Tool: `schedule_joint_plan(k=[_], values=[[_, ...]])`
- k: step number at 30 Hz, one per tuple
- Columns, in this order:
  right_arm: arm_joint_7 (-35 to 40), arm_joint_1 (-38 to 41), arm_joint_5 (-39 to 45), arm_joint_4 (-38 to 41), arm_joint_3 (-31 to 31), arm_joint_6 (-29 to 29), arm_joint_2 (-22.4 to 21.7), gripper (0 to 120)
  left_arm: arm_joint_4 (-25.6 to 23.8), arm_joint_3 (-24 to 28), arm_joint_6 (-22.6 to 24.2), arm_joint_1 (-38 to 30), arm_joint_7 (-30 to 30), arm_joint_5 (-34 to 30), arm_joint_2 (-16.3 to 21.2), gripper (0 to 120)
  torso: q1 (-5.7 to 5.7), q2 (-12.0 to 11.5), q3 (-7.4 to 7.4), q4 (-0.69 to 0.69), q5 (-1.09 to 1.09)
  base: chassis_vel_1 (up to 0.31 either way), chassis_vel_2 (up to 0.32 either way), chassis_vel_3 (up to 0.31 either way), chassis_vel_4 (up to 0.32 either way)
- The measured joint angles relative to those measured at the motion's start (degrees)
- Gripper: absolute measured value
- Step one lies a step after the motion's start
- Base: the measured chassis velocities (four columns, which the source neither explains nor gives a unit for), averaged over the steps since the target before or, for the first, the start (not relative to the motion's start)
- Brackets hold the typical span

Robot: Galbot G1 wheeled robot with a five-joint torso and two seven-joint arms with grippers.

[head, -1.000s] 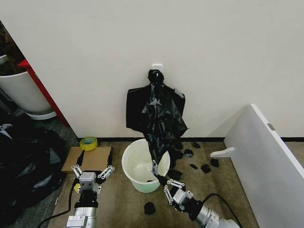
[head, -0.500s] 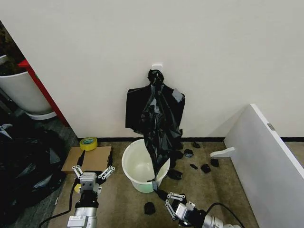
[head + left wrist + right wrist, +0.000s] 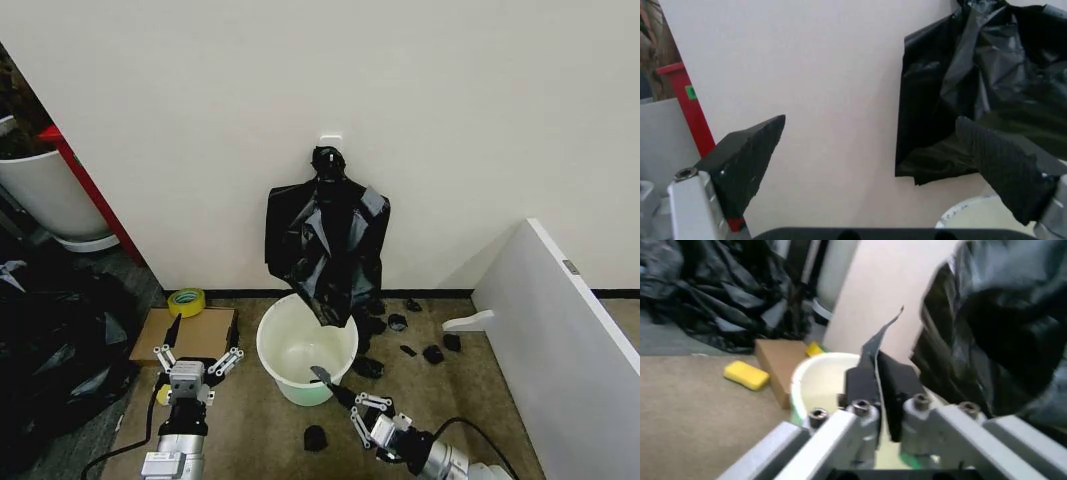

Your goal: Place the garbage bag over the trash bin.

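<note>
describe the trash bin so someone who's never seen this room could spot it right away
Start at the plain white wall, where a flat bundle of black bags hangs from a hook. Directly below it on the tan floor stands the trash bin, open-topped. It is round, cream-white with a pale green lower part, and smaller than the white round tub far off beside the red post.

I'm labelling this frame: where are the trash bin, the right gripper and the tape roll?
trash bin (image 3: 268,345): head view, left rim.
right gripper (image 3: 335,386): head view, between fingertips.
tape roll (image 3: 186,302): head view, yellow ring.

Garbage bag (image 3: 327,245) hangs behind, above trash bin (image 3: 302,349).
</note>
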Motion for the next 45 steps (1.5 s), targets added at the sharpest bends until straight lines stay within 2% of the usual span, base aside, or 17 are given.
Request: schedule_joint_plan(k=[1,3,7,8,13,14,16,17,18,19,20,22,23,30,38,44,45], values=[[1.6,-0.37,0.02,0.32,0.08,-1.02,-0.12,11,-0.05,-0.13,0.07,-0.06,0.01,-0.2,0.17,100,0.0,0.0,0.0,0.0,0.0,0.0,0.0,0.0,0.0],[2.41,-0.67,0.15,0.61,0.23,-1.77,-0.2,13,-0.07,-0.2,0.1,-0.08,0.01,-0.28,0.2,100,0.0,0.0,0.0,0.0,0.01,0.0,0.0,0.0,0.0],[3.68,-2.35,-0.23,2.25,1.75,-5.94,-1.0,30,-0.19,-0.17,0.13,-0.01,0.02,-0.33,0.05,100,0.0,0.0,0.0,0.0,0.0,0.0,0.0,0.0,0.0],[3.68,-2.35,-0.23,2.25,1.75,-5.94,-1.0,30,-0.19,-0.17,0.13,-0.01,0.02,-0.33,0.05,100,0.0,0.0,0.0,0.0,0.0,0.0,0.0,0.0,0.0],[8.68,-3.39,-0.96,3.08,2.05,-9.82,-1.28,52,-0.21,-0.07,0.13,0.01,0.05,-0.26,-0.24,100,0.0,0.0,0.0,-0.01,0.0,0.0,0.0,0.0,0.0],[8.68,-3.39,-0.96,3.08,2.05,-9.82,-1.28,52,-0.21,-0.07,0.13,0.01,0.05,-0.26,-0.24,100,0.0,0.0,0.0,-0.01,0.0,0.0,0.0,0.0,0.0],[10.79,-2.86,0.65,3.94,1.6,-11.17,-1.07,61,-0.21,-0.08,0.13,0.03,0.05,-0.24,-0.26,100,0.0,0.0,0.0,-0.01,0.0,0.0,0.0,0.0,0.0],[14.24,-0.36,4.33,5.37,0.97,-14.08,-0.86,73,-0.21,-0.12,0.12,0.16,0.05,-0.21,-0.33,100,0.0,0.0,0.0,0.0,0.0,0.0,0.0,0.0,0.0],[15.75,1.27,6.55,5.91,0.95,-15.89,-0.94,78,-0.21,-0.16,0.12,0.24,0.04,-0.21,-0.33,100,0.0,0.0,0.0,0.0,0.0,0.0,0.0,0.0,0.0],[15.75,1.27,6.55,5.91,0.95,-15.89,-0.94,78,-0.21,-0.16,0.12,0.24,0.04,-0.21,-0.33,100,0.0,0.0,0.0,0.0,0.0,0.0,0.0,0.0,0.0],[16.87,3.46,9.34,6.28,1.35,-17.97,-1.4,86,-0.21,-0.26,0.1,0.36,0.04,-0.2,-0.32,100,0.0,0.0,0.0,0.0,0.01,0.0,0.0,0.0,0.0],[17.26,4.5,10.58,6.32,1.71,-18.88,-1.84,88,-0.21,-0.34,0.1,0.4,0.04,-0.19,-0.32,100,0.0,0.0,0.0,0.01,0.0,0.0,0.0,0.0,0.0],[17.67,5.86,12.04,6.32,2.11,-19.93,-2.49,96,-0.21,-0.44,0.1,0.42,0.04,-0.19,-0.36,100,0.0,0.0,0.0,0.0,0.0,0.0,0.0,0.0,0.0],[18.2,14.3,18.04,4.79,1.41,-24.29,-6.51,100,0.03,-0.41,0.1,0.45,0.04,0.22,-1.0,100,0.0,0.0,0.0,-0.01,0.01,0.0,0.0,0.0,0.0],[17.67,27.17,22.75,1.29,-5.28,-27.68,-10.77,100,-0.21,-0.59,0.13,0.99,0.08,0.59,-1.22,100,0.01,0.0,0.01,0.01,0.01,0.0,0.0,0.0,0.0],[17.59,31.4,23.12,-1.48,-9.1,-29.66,-11.4,81,-0.32,-0.75,0.09,1.08,0.08,0.63,-1.52,100,0.0,0.0,0.01,0.0,0.01,0.0,0.0,0.0,0.0],[17.59,31.4,23.12,-1.48,-9.1,-29.66,-11.4,81,-0.32,-0.75,0.09,1.08,0.08,0.63,-1.52,100,0.0,0.0,0.01,0.0,0.01,0.0,0.0,0.0,0.0]])
